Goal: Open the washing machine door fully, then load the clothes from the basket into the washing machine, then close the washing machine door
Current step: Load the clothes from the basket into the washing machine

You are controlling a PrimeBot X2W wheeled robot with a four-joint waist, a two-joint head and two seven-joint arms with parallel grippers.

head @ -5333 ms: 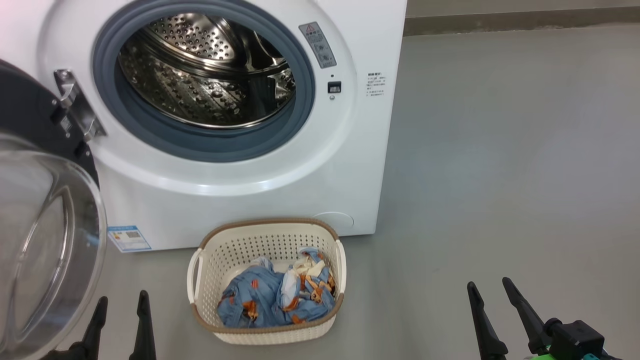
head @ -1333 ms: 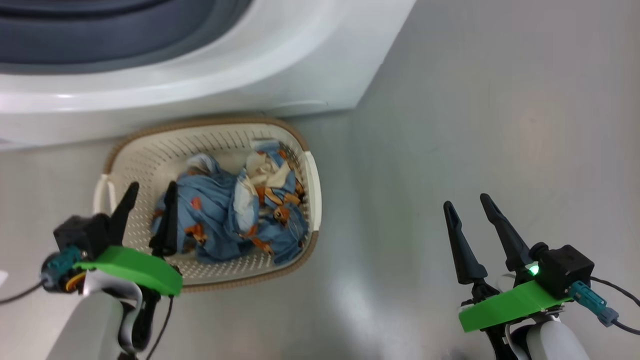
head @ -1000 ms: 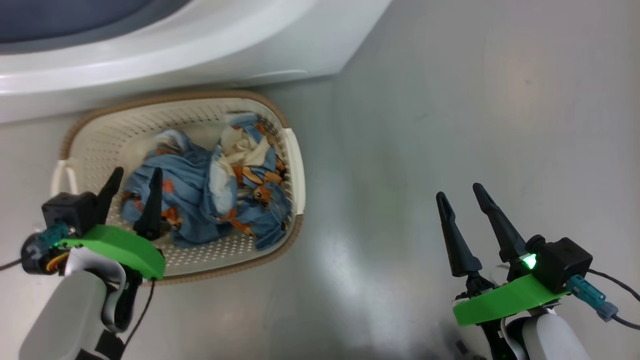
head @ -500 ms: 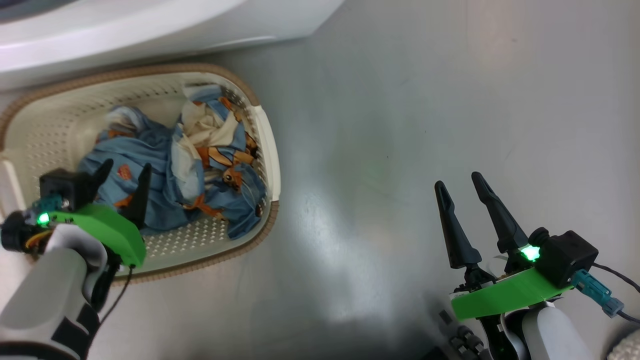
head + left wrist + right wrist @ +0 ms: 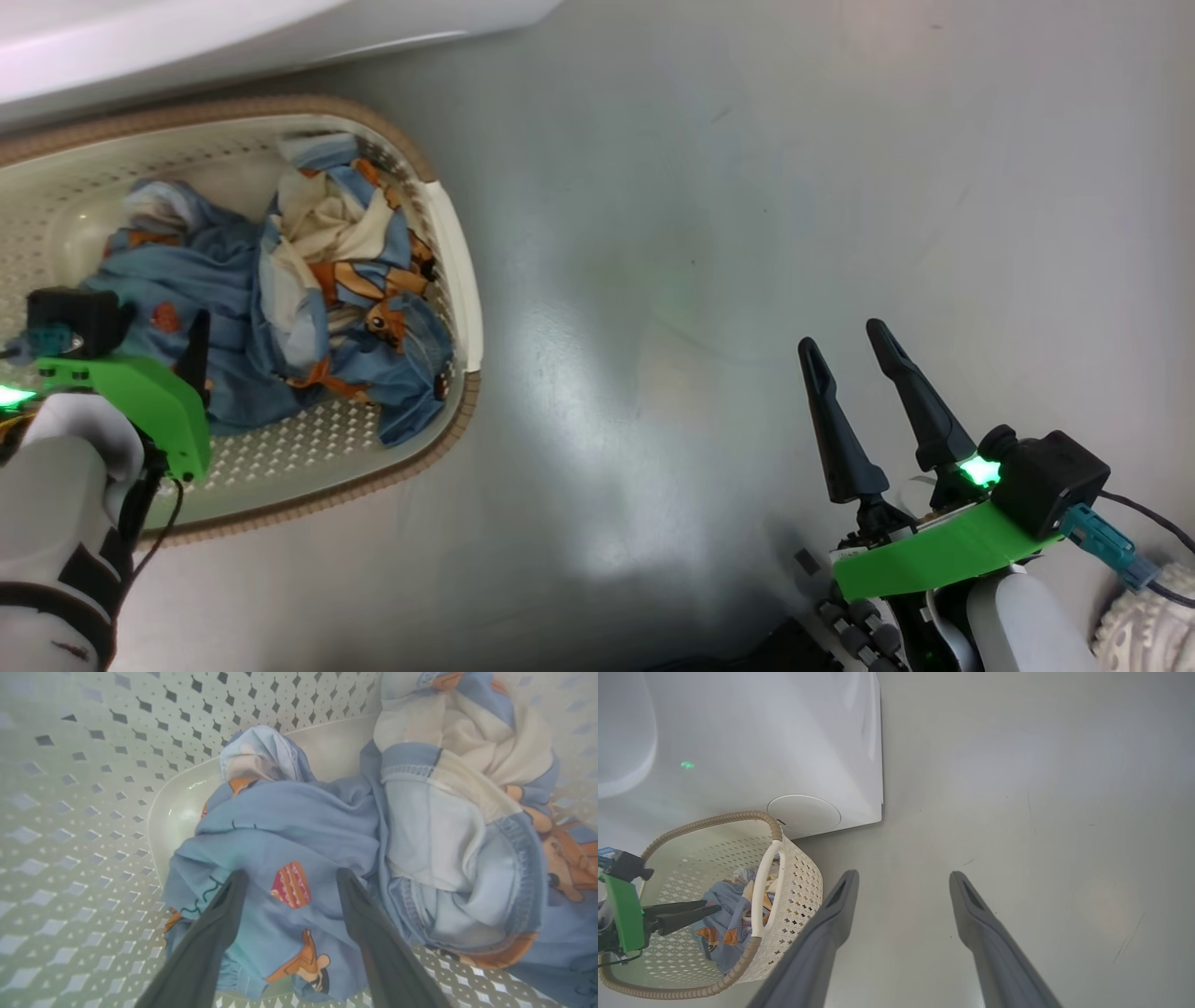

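At foot of washer, on glossy grey floor: basket holding clothes. Left gripper spread, tips at blue cloth inside basket. Right gripper spread over floor. Basket's left end, washer top cropped.

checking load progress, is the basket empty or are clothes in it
Not empty: the basket holds crumpled blue clothes.

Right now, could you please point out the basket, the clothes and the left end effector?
Basket (image 5: pixel 462 280): head view, on its white side handle.
Clothes (image 5: pixel 299 821): left wrist view, on the blue fabric's middle.
Left end effector (image 5: pixel 290 873): left wrist view, midway between its open fingertips.
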